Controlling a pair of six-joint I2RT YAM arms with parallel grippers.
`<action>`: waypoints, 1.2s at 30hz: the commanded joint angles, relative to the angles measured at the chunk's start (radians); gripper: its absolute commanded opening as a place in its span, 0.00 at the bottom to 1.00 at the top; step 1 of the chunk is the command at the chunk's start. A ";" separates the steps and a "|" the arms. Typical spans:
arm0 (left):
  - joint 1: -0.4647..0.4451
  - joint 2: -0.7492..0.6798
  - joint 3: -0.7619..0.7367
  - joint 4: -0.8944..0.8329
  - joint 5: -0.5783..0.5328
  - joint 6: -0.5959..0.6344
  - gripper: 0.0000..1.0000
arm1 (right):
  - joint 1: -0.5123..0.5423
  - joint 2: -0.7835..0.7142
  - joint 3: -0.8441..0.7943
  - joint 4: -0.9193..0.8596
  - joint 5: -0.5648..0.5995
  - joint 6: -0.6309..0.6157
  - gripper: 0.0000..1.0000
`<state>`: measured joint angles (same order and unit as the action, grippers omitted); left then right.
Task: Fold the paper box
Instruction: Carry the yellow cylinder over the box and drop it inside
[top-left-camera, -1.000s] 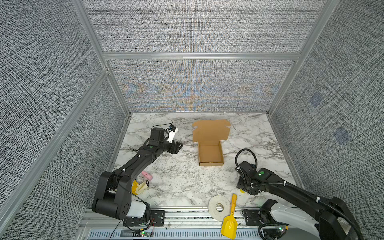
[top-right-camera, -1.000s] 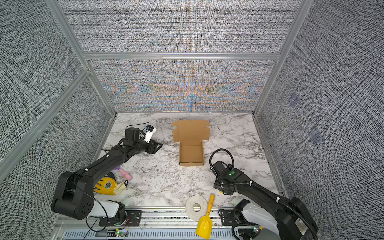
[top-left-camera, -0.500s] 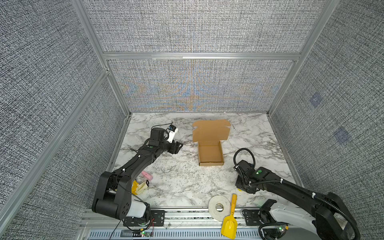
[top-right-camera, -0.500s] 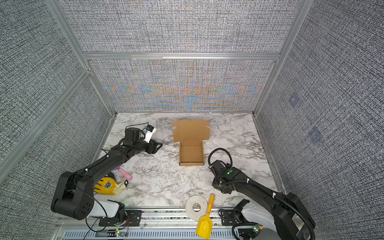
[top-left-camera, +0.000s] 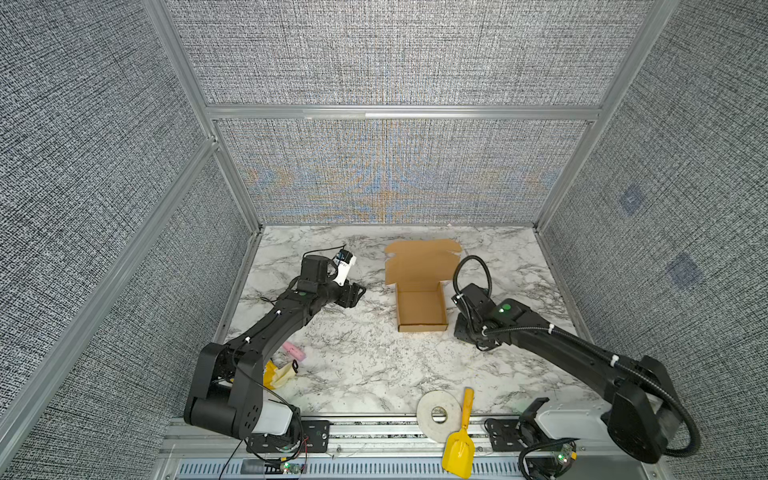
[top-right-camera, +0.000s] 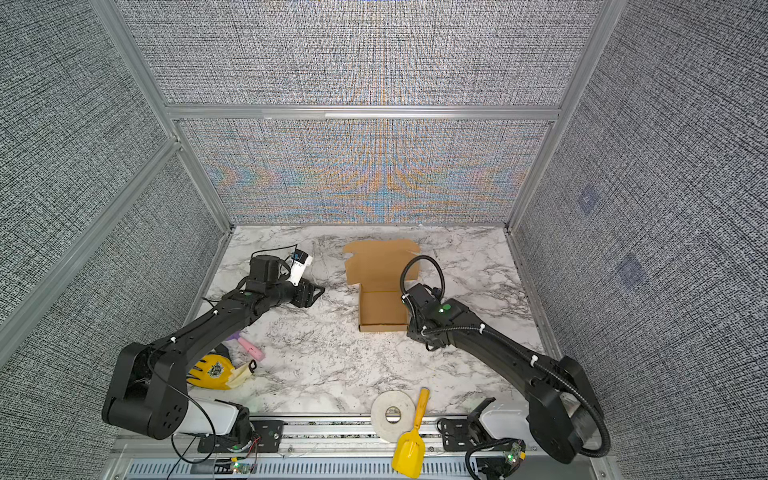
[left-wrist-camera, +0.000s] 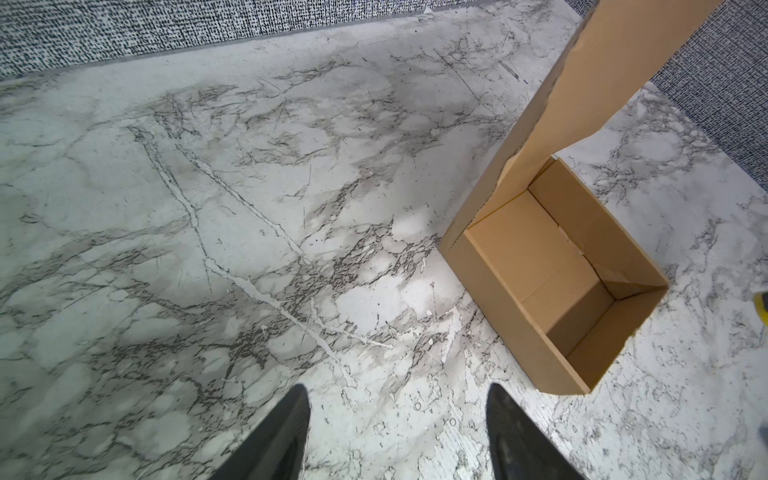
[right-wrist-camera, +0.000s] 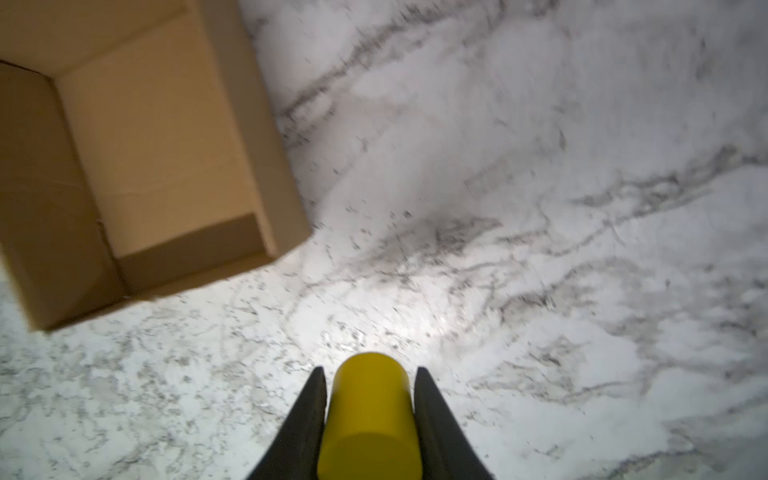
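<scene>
While grey woven wall panels (top-left-camera: 395, 166) in aluminium framing close off three sides, the paper box (top-left-camera: 420, 307) sits toward the rear middle of a white, grey-veined marble-look worktop (top-left-camera: 353, 365). Its tray is formed and its lid flap is raised open at the back. The left jaws hang spread and released over bare marble to the box's left, apart from it. The right jaws, just beside the box's right wall, are clenched on a yellow cylinder (right-wrist-camera: 370, 415). A white tape roll (top-left-camera: 439, 413) and a yellow scoop (top-left-camera: 459, 449) lie at the front edge, with a pink item (top-left-camera: 294, 351) and a yellow glove (top-right-camera: 212, 370) near the left arm's base.
</scene>
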<state>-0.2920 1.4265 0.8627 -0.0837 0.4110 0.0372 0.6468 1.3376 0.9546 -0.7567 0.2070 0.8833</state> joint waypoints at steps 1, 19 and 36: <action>0.002 -0.001 -0.006 0.009 0.006 0.010 0.69 | 0.001 0.086 0.090 0.045 0.015 -0.092 0.33; 0.002 -0.014 0.010 -0.014 0.013 -0.002 0.69 | -0.007 0.471 0.461 0.082 -0.054 -0.240 0.33; 0.004 -0.026 0.030 0.006 0.102 -0.002 0.69 | -0.020 0.393 0.435 0.075 -0.012 -0.257 0.51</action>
<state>-0.2909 1.3991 0.8825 -0.0845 0.4496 0.0330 0.6292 1.7607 1.4128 -0.6598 0.1642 0.6254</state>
